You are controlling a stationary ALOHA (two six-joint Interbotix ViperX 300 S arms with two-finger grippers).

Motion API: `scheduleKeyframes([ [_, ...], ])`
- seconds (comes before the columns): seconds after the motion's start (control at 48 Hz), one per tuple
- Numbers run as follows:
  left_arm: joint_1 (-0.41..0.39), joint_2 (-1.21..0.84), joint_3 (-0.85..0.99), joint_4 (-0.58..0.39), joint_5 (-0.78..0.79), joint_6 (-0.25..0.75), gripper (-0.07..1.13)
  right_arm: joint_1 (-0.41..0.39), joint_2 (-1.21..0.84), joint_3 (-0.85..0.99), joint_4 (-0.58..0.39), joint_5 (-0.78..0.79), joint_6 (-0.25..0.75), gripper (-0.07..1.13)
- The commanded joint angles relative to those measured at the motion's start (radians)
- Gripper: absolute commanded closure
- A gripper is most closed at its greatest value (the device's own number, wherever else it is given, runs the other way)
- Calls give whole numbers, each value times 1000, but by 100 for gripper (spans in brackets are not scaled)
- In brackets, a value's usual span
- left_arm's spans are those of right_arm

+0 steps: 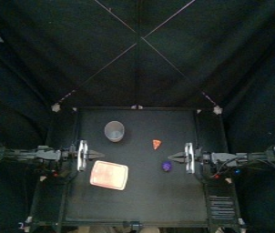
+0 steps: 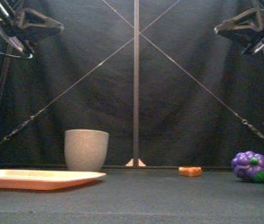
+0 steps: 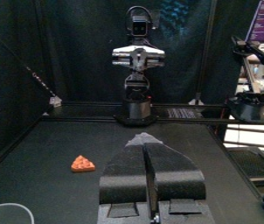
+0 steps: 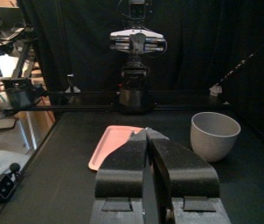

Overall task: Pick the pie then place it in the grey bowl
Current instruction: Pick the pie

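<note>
At the sides | left gripper (image 3: 149,147) jaws pressed together, empty | right gripper (image 4: 149,140) same | pie (image 1: 157,144) untouched

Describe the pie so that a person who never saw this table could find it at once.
On the black table, find the tall grey cup near the back. The pie lies apart from it, toward the table's right side, with the purple grapes further front. It is a small orange wedge, unlike the round grapes and the wide pink tray.
</note>
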Motion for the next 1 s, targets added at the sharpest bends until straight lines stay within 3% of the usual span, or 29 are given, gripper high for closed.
scheduleKeyframes([
  [0.021,-2,9,-18,-8,-8,-3,102,-52,40,-14,12,25,6,96],
  [0.229,-2,9,-2,-8,-25,-3,102,-236,183,-87,-14,268,-2,96],
  [0.354,-2,9,-2,-8,-28,-3,102,-337,278,-173,-95,400,-9,90],
  [0.458,-2,9,-5,-8,-28,0,102,-377,328,-222,-181,462,-9,74],
  [0.562,2,9,-5,-8,-31,3,102,-407,373,-258,-242,465,6,46],
  [0.75,25,9,-3,-6,-58,3,102,-466,456,-299,-187,465,11,2],
  [0.812,34,11,-2,-6,-60,3,102,-476,489,-311,-163,465,9,-3],
  [1.0,43,9,6,-6,-60,3,102,-472,606,-367,-147,503,5,0],
])
